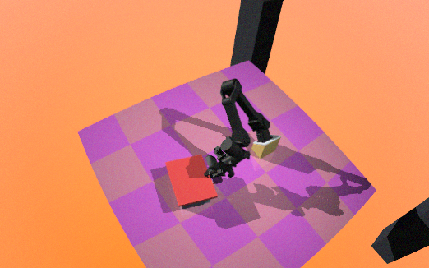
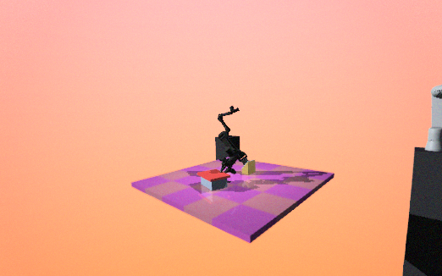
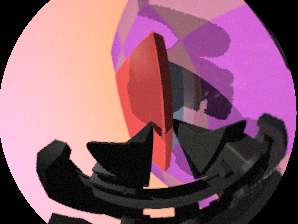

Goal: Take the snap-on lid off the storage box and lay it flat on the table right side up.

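Note:
The red, flat lid (image 1: 191,185) (image 2: 208,173) (image 3: 142,85) lies on top of the storage box and overhangs its sides. The grey-blue box (image 1: 197,204) (image 2: 214,184) (image 3: 176,82) stands on the checkered table (image 1: 199,230) (image 2: 213,207) and is mostly hidden under the lid in the top view. My gripper (image 1: 210,173) (image 2: 224,170) (image 3: 162,123) is at the lid's edge on the arm's side. It is shut on that edge, with one finger above the lid and the other below it, beside the box wall. The exact contact is small in the top and exterior views.
A yellow block (image 1: 265,149) (image 2: 250,168) with a pale rim stands at the arm's base. Dark pillars (image 1: 250,34) (image 2: 428,186) rise beyond the table. Another, grey arm (image 2: 439,110) stands on the right pillar. Arm shadows cross the table.

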Action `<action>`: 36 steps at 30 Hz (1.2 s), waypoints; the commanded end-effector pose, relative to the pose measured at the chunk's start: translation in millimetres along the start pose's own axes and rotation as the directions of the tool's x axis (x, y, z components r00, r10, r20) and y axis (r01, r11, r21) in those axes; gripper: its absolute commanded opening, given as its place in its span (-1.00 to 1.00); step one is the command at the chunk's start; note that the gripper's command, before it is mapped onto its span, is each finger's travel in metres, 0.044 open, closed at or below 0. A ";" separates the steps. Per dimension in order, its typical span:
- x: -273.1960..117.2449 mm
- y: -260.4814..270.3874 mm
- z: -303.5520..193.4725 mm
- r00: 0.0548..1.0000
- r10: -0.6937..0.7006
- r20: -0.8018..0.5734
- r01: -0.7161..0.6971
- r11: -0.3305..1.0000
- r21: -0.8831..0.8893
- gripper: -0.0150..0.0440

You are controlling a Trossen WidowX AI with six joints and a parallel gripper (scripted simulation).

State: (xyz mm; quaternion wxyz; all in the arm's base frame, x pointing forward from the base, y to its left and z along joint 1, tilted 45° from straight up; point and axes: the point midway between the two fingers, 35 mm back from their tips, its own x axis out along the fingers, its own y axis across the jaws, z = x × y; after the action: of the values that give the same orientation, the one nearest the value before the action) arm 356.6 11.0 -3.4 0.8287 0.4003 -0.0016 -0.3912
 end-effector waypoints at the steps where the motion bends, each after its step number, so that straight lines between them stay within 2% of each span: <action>1: 0.3 -0.4 -0.6 1.000 0.000 -0.004 0.000 1.000 -0.003 -0.49; 36: -5.4 4.4 -0.1 1.000 0.000 0.000 0.000 1.000 0.000 -0.49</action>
State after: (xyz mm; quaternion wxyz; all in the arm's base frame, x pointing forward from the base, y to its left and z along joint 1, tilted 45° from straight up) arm 355.7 13.8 -0.7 0.8283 0.3993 0.0000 -0.3929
